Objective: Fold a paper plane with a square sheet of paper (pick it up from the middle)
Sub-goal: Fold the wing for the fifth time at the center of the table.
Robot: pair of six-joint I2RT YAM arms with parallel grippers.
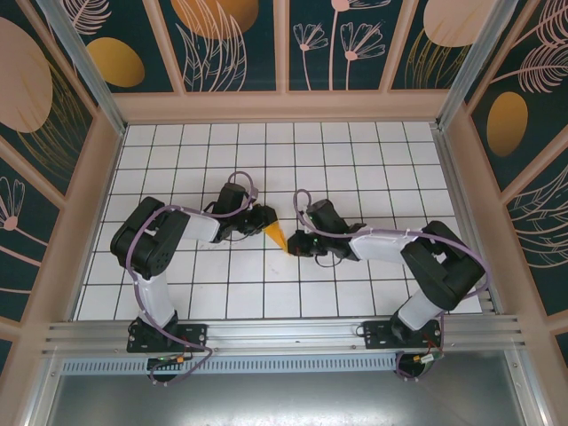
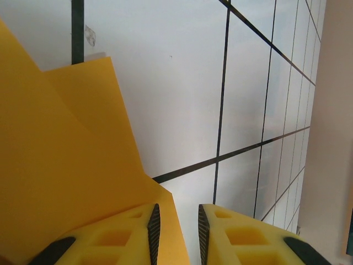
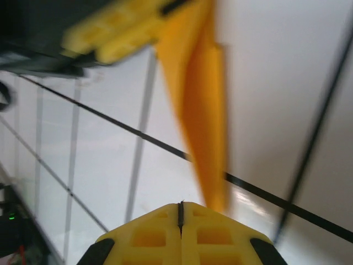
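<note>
Overhead: both my arms reach in toward the middle of the white, black-gridded tabletop (image 1: 355, 160). The thin orange-yellow paper sheet (image 1: 277, 235), creased into a narrow pointed wedge, sits between the two pincers, near the centre of the grid. Its wide end is at my left pincer (image 1: 264, 222) and its point is toward my right pincer (image 1: 295, 246).

Left wrist: left pincer (image 2: 177, 208) narrowly spread, with a strip of tabletop (image 2: 182, 83) showing between the dark pads. The paper sheet (image 2: 66, 165) fills the left side and shows two overlapping layers with a straight fold edge. One edge runs down into the gap against the inner face of the left-hand finger (image 2: 118, 237). The other finger (image 2: 242, 237) stands clear of the paper. I cannot tell whether the sheet is actually carried there.

Right wrist, blurred: right pincer (image 3: 180, 204) pressed together, only a thin seam between the yellow fingers and nothing in it. The paper sheet (image 3: 198, 99) tapers from my left pincer (image 3: 127, 27) at top down to a point just above my right-hand finger. I cannot tell if it touches.
</note>
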